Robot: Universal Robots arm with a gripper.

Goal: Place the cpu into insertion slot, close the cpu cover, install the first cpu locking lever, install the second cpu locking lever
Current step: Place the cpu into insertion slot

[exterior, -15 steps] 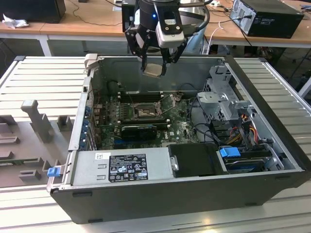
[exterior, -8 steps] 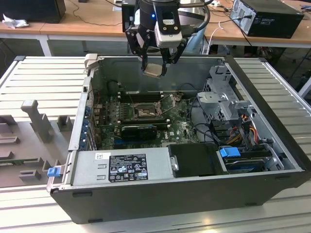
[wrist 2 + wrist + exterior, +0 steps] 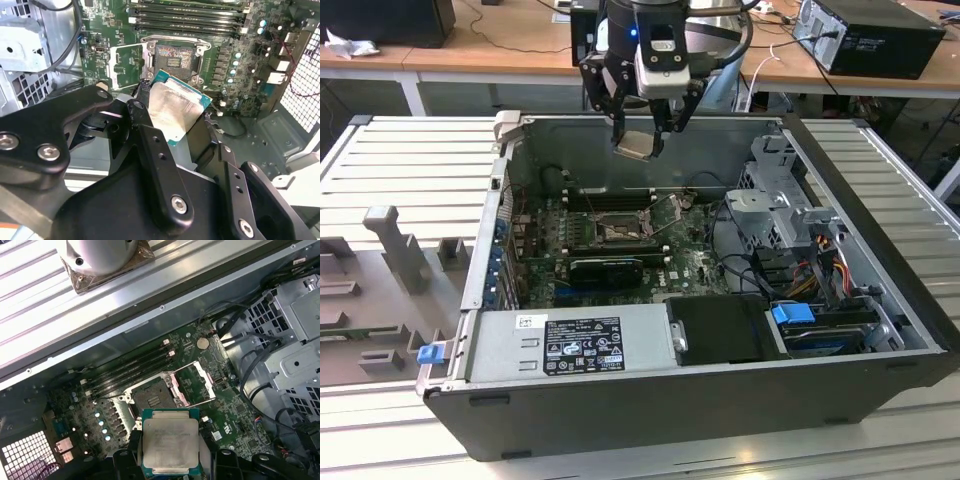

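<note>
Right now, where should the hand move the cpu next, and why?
Probably a small move down toward the slot, keeping the cpu level. The hand grips the cpu well above the board. The slot looks bare, and the cover is swung open beside it, so nothing seems to block the way.

In my black claw (image 3: pixel 638 146), the cpu (image 3: pixel 170 442) is pale silver-grey on top with a green edge. Below my claw, the insertion slot (image 3: pixel 152 398) is dark, the cpu cover (image 3: pixel 206 381) silvery, and the circuit board (image 3: pixel 220 415) green.
</note>
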